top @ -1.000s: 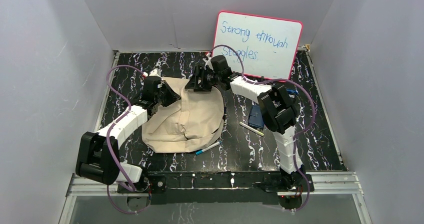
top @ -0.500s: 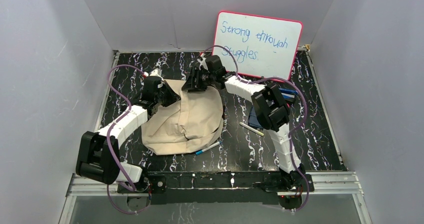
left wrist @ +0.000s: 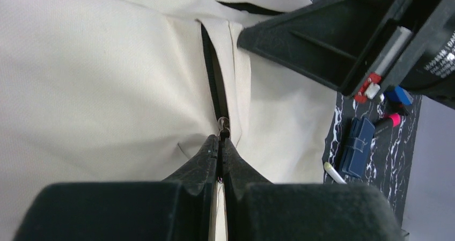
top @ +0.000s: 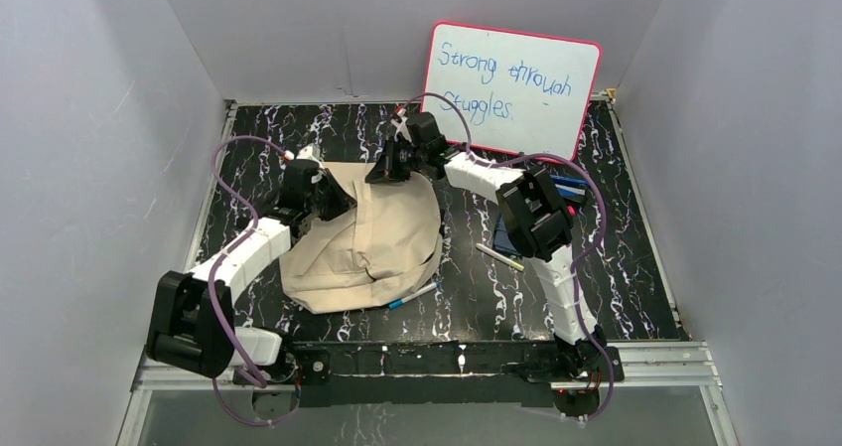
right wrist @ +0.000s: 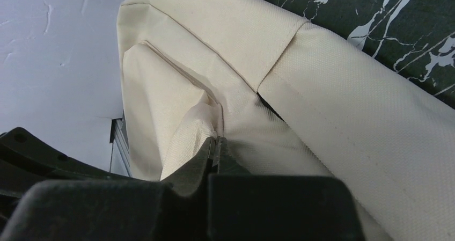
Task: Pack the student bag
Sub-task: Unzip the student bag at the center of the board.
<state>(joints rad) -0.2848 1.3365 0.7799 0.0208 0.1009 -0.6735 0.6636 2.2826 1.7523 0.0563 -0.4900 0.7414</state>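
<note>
Just left of the centre of the black, white-veined marble-look table [top: 477, 302], you have the soft cream canvas student bag [top: 362, 237] slumped flat between your two arms. The overhead view alone gives you the layout: both wrists meet at the bag's far edge, a pink-rimmed rectangular whiteboard [top: 514, 74] leans on the back wall, a slim blue-tipped pen [top: 412, 295] lies just beside the bag's near edge, and a pale thin pen [top: 499, 257] rests near a flat dark blue case [top: 508, 232] to the right. It cannot show you either grip. Your left wrist camera does: the left gripper [left wrist: 221, 144] has its black tapered fingers pressed together on the small dark metal zipper pull [left wrist: 222, 125], at the lower end of a dark zipper line [left wrist: 212, 74] running up the smooth cloth. That view also catches the black angular housing of your right wrist [left wrist: 322, 42]. Your right wrist camera shows the right gripper [right wrist: 217, 143] fully closed, pinching a soft fold of the bag's finely woven canvas beneath a stitched, folded seam [right wrist: 279, 64].
</note>
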